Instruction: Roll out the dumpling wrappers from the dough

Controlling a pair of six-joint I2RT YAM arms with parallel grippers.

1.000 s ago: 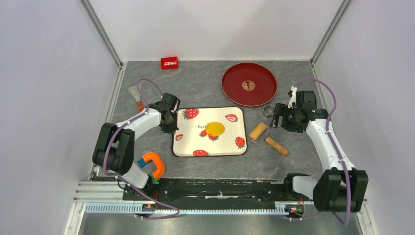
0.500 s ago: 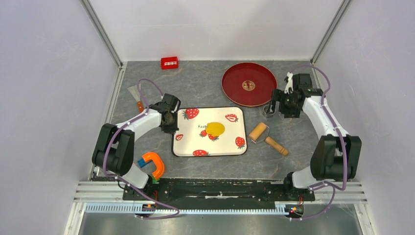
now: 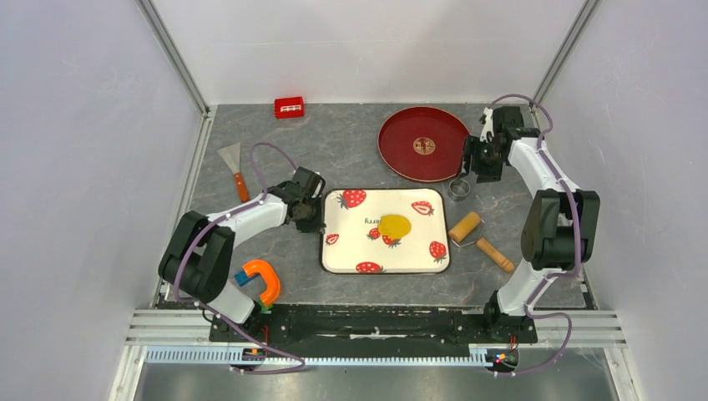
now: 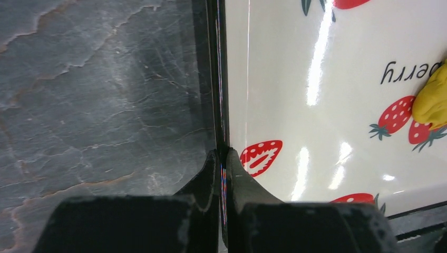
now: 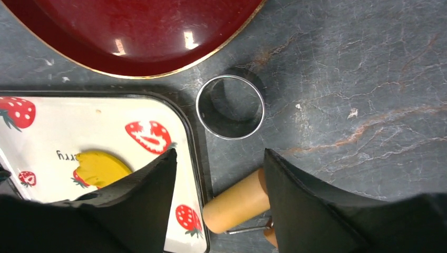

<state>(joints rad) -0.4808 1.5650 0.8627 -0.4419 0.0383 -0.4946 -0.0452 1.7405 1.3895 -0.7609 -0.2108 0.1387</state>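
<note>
left gripper (image 4: pixel 222 154) pinches tray (image 4: pixel 216 63) bearing flattened dough (image 3: pixel 395 225).

Bright even light; glare streaks on tray (image 4: pixel 274 105), red plate (image 5: pixel 158 26); soft shadows.

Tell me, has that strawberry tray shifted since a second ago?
Yes. The strawberry tray slid right, toward the metal ring, which stayed put; the left tool is shut on its rim.

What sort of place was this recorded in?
Likely a robot lab test cell staged as a play kitchen: plain white enclosure walls, a grey stone-look tabletop, and a strawberry tray holding yellow dough beside a wooden roller.
</note>
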